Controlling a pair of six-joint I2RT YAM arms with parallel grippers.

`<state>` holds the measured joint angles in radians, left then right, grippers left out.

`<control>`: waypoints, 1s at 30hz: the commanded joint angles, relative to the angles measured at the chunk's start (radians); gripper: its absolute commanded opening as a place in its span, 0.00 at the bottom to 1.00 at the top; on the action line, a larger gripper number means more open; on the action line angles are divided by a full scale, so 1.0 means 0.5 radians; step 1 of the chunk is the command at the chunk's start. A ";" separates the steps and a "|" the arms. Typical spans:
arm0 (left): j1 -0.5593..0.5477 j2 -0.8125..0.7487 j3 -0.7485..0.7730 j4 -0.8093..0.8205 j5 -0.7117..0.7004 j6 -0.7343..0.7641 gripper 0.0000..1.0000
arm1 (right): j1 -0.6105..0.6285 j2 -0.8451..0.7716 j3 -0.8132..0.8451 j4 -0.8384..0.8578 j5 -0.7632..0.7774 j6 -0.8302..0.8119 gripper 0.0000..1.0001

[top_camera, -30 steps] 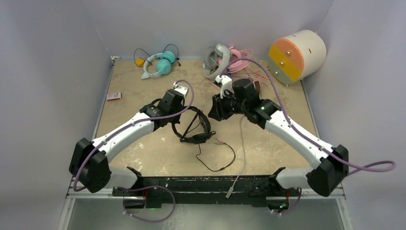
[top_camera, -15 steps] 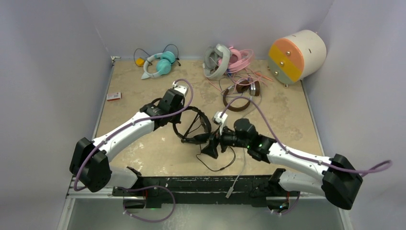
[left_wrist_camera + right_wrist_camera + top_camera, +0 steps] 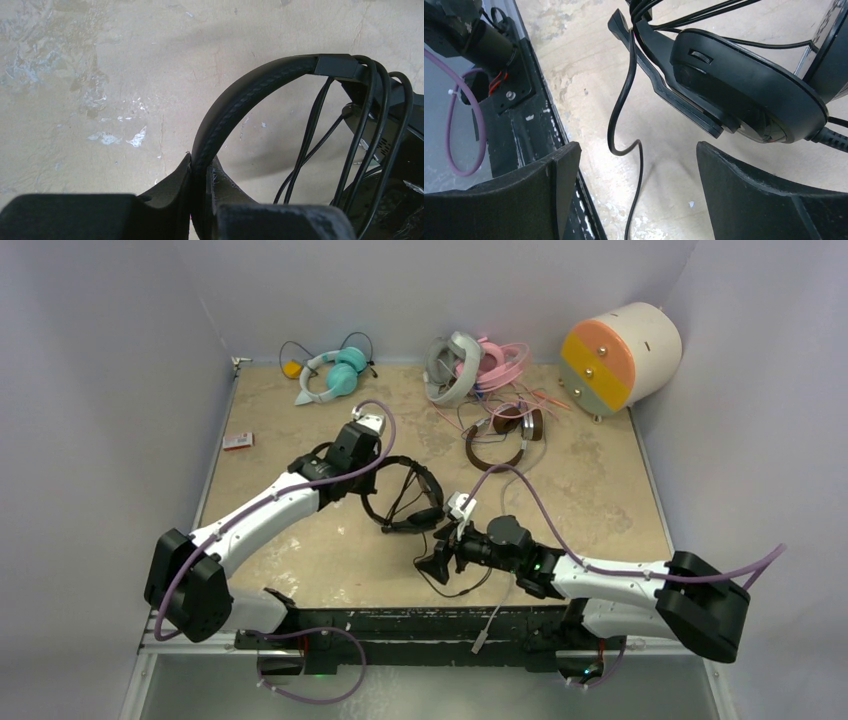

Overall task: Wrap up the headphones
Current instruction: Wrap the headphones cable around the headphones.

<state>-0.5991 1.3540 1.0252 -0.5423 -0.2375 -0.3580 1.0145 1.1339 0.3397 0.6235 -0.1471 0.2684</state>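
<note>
The black headphones [image 3: 410, 492] are held up over mid-table, tilted up. My left gripper [image 3: 364, 486] is shut on their padded headband [image 3: 235, 105], which the left wrist view shows pinched between the fingers [image 3: 175, 182]. Thin black cable strands [image 3: 372, 100] run across the arch. My right gripper [image 3: 434, 562] is open, low over the table just in front of the headphones. In the right wrist view the loose black cable [image 3: 616, 115] hangs between its spread fingers [image 3: 561, 170], untouched, with an ear cup [image 3: 744, 95] just beyond. The rest of the cable loops on the table [image 3: 462, 587].
Teal-and-white headphones [image 3: 335, 372] lie back left, grey-white [image 3: 452, 368] and pink [image 3: 500, 360] pairs back centre, a brown-and-silver pair [image 3: 505, 435] in front of them. A cream cylinder [image 3: 620, 355] stands back right. A small red box [image 3: 238, 441] lies left. A grey cable [image 3: 497, 612] crosses the black front rail [image 3: 400, 622].
My right arm has swung from the back middle down to the front, and its open gripper now straddles the loose cable. My left gripper has turned the headphones slightly.
</note>
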 commanded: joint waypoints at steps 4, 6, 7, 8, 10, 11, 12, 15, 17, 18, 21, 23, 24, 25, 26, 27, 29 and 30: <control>0.093 -0.112 0.048 0.100 0.035 -0.138 0.00 | 0.074 0.104 -0.040 0.246 0.151 0.023 0.85; 0.128 -0.122 0.043 0.108 0.058 -0.158 0.00 | 0.101 0.128 -0.091 0.311 0.184 0.047 0.85; 0.146 -0.127 0.037 0.115 0.073 -0.165 0.00 | 0.114 0.142 -0.109 0.332 0.203 0.057 0.85; 0.162 -0.132 0.029 0.122 0.094 -0.169 0.00 | 0.136 0.165 -0.116 0.339 0.230 0.057 0.85; 0.180 -0.140 0.016 0.134 0.119 -0.171 0.00 | 0.169 0.203 -0.110 0.318 0.284 0.049 0.84; 0.189 -0.140 0.014 0.134 0.122 -0.171 0.00 | 0.190 0.223 -0.100 0.302 0.309 0.042 0.84; 0.197 -0.140 0.016 0.131 0.122 -0.171 0.00 | 0.208 0.244 -0.090 0.283 0.349 0.043 0.84; 0.220 -0.146 0.017 0.124 0.119 -0.182 0.00 | 0.262 0.306 -0.094 0.290 0.457 0.042 0.83; 0.228 -0.152 0.013 0.131 0.124 -0.186 0.00 | 0.293 0.363 -0.093 0.309 0.550 0.041 0.82; 0.231 -0.154 0.010 0.135 0.127 -0.183 0.00 | 0.305 0.400 -0.080 0.309 0.597 0.042 0.82; 0.232 -0.155 0.008 0.137 0.131 -0.180 0.00 | 0.316 0.532 -0.014 0.296 0.723 0.045 0.78; 0.232 -0.153 0.011 0.138 0.134 -0.174 0.00 | 0.330 0.609 0.034 0.293 0.738 0.014 0.75; 0.232 -0.153 0.013 0.137 0.134 -0.171 0.00 | 0.339 0.647 0.058 0.285 0.755 0.000 0.74; 0.232 -0.155 0.014 0.138 0.134 -0.171 0.00 | 0.353 0.682 0.078 0.282 0.777 -0.018 0.73; 0.233 -0.154 0.013 0.138 0.130 -0.171 0.00 | 0.374 0.716 0.099 0.281 0.805 -0.041 0.72; 0.232 -0.155 0.011 0.139 0.127 -0.171 0.00 | 0.394 0.741 0.118 0.274 0.839 -0.059 0.72; 0.232 -0.159 0.009 0.138 0.125 -0.171 0.00 | 0.416 0.795 0.155 0.263 0.869 -0.077 0.71; 0.232 -0.159 0.007 0.141 0.125 -0.171 0.00 | 0.426 0.814 0.172 0.262 0.873 -0.086 0.69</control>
<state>-0.4908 1.3159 1.0229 -0.5392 -0.1902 -0.4122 1.2026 1.5089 0.3744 0.7395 0.2188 0.2626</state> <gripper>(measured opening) 0.057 0.711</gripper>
